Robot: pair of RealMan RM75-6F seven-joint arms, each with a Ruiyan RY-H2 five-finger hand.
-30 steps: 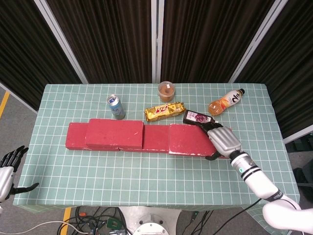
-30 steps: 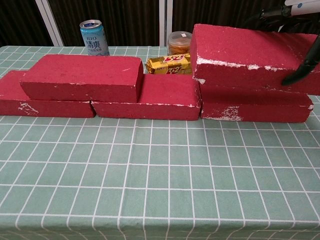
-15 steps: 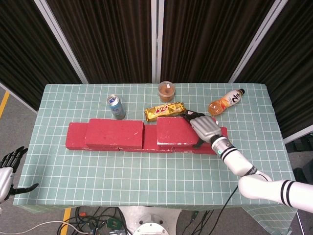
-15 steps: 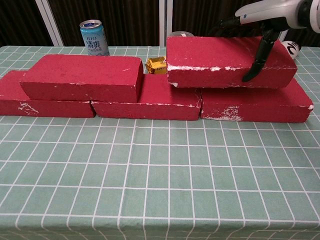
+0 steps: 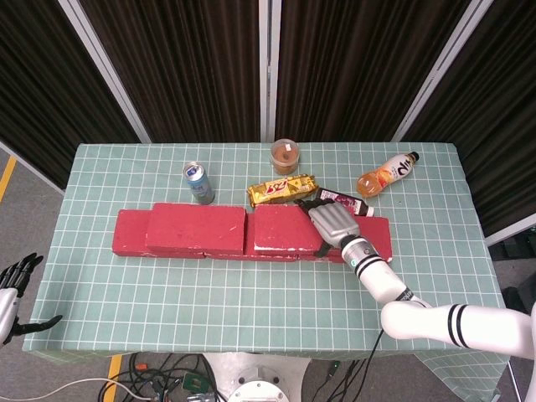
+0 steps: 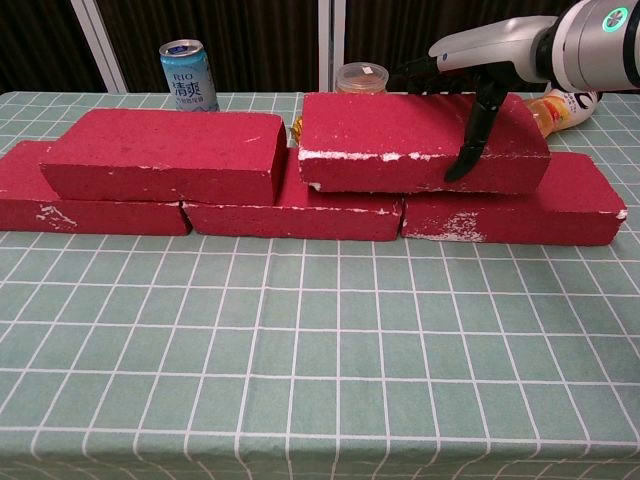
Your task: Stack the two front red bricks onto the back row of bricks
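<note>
One red brick lies on top of the back row of red bricks, and a second is held just above the row. The left upper brick lies free. My right hand grips the right end of the right upper brick, with the thumb down its front face and the fingers over its top. That brick spans the seam between the middle and right bricks of the row, a narrow gap away from the left upper brick. My left hand hangs open beyond the table's left front corner, holding nothing.
Behind the bricks stand a blue can and a lidded jar. A gold snack pack, a dark packet and an orange drink bottle lie there too.
My right hand has carried the right upper brick leftward along the back row, from its right end to near the left upper brick. The left hand has stayed put.
</note>
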